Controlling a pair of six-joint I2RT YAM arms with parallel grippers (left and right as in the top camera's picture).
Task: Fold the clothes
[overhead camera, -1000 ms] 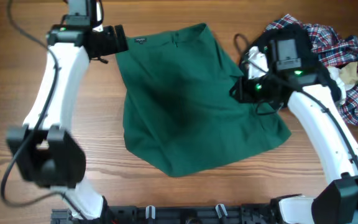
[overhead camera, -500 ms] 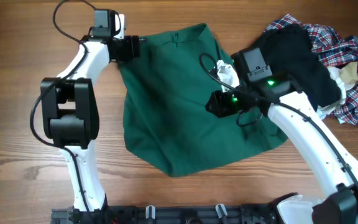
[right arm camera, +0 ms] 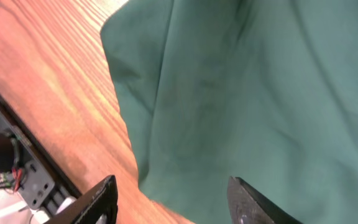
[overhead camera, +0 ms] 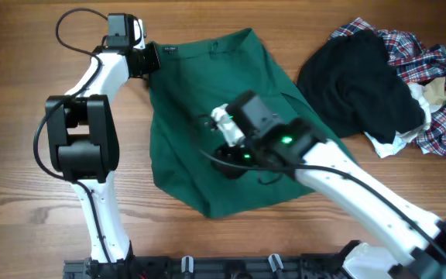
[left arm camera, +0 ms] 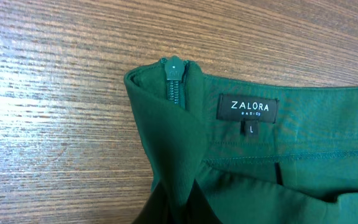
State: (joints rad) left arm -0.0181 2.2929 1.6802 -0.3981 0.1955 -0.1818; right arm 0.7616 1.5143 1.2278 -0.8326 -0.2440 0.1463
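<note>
The dark green clothes [overhead camera: 207,93] lie spread on the wooden table, the waistband at the far side. My left gripper [overhead camera: 147,60] is at the waistband's far left corner. In the left wrist view it [left arm camera: 176,208] is shut on a fold of that green cloth, below the zipper [left arm camera: 174,81] and the black label [left arm camera: 247,107]. My right gripper [overhead camera: 227,159] hovers over the lower middle of the garment. The right wrist view shows it [right arm camera: 176,202] open above the clothes [right arm camera: 260,93] near their front edge, with nothing between the fingers.
A black garment [overhead camera: 358,77] and a red-blue-white plaid shirt [overhead camera: 432,70] are heaped at the far right, with a bit of white cloth [overhead camera: 385,143] beneath them. The table's front rail [right arm camera: 17,168] lies well away from the right gripper.
The left gripper has closed on the waistband corner. The right arm swept left from the garment's right edge to over its middle, and its jaws opened.
</note>
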